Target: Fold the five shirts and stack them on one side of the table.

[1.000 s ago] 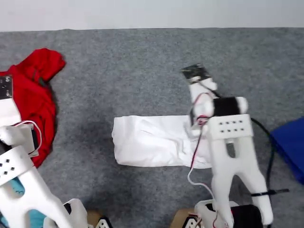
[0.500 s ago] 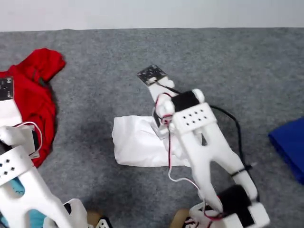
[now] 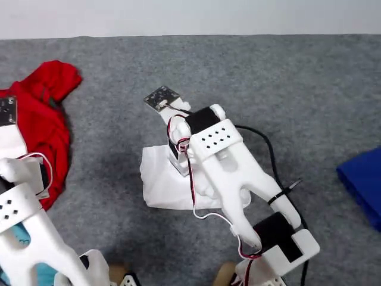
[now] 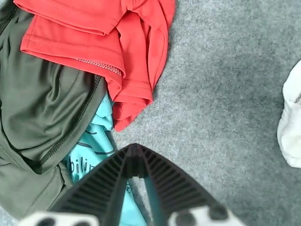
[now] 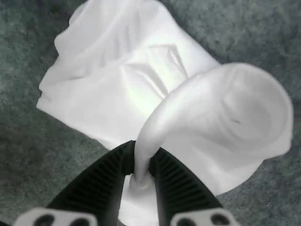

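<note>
On the grey counter (image 3: 286, 77) the white shirt (image 3: 159, 185) lies just left of the centre of the high view, and much of it is covered by the right arm (image 3: 229, 173), which slants from the lower middle of the frame up across the cloth. In the right wrist view the right claw (image 5: 142, 155) is pinching a fold of that white shirt (image 5: 117, 80). The pinched cloth rises from between the dark ribbed fingers (image 5: 106, 176) and curls over in a loose roll, while the rest of the shirt lies flat and creased on the counter beneath it. The red shirt (image 3: 41, 113) is heaped, unfolded, at the upper left of the high view. The left arm (image 3: 27, 232) stands in the lower left corner, reaching over the shirt's near edge. In the left wrist view the left claw (image 4: 135, 155) is pressed together with nothing in it, its tips meeting in a point above the pile. There the red shirt (image 4: 94, 28) lies over an olive green shirt (image 4: 42, 108), and a teal shirt (image 4: 94, 150) shows from under both, just beside the claw's tips. A blue shirt (image 3: 363, 179) lies at the right edge of the high view, well apart from the white one.
</note>
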Tool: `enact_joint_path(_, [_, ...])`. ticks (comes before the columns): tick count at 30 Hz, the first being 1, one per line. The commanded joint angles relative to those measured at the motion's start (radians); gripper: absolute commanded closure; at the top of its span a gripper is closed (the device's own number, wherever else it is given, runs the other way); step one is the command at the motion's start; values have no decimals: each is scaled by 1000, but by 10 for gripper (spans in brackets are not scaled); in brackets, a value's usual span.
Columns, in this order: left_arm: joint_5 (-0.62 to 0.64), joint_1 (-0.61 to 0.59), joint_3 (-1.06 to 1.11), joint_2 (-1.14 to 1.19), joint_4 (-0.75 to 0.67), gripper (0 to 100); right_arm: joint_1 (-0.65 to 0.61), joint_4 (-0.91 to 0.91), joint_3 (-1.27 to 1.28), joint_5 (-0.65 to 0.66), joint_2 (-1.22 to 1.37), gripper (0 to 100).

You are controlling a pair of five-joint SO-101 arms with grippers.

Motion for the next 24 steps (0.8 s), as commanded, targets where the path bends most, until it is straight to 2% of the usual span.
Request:
enact_joint_path(1, [-5, 2, -4, -23, 6, 998, -15, 27, -54, -2, -15, 989])
enact_joint_path(5, [-5, 2, -4, -23, 6, 998, -36, 24, -54, -2, -7, 989])
enact_joint_path(11, [-6, 2, -4, -23, 6, 998, -136, -1, -51, -5, -2, 989])
enact_joint_path(24, [-8, -2, -4, -23, 6, 998, -148, -2, -215, -5, 185, 989])
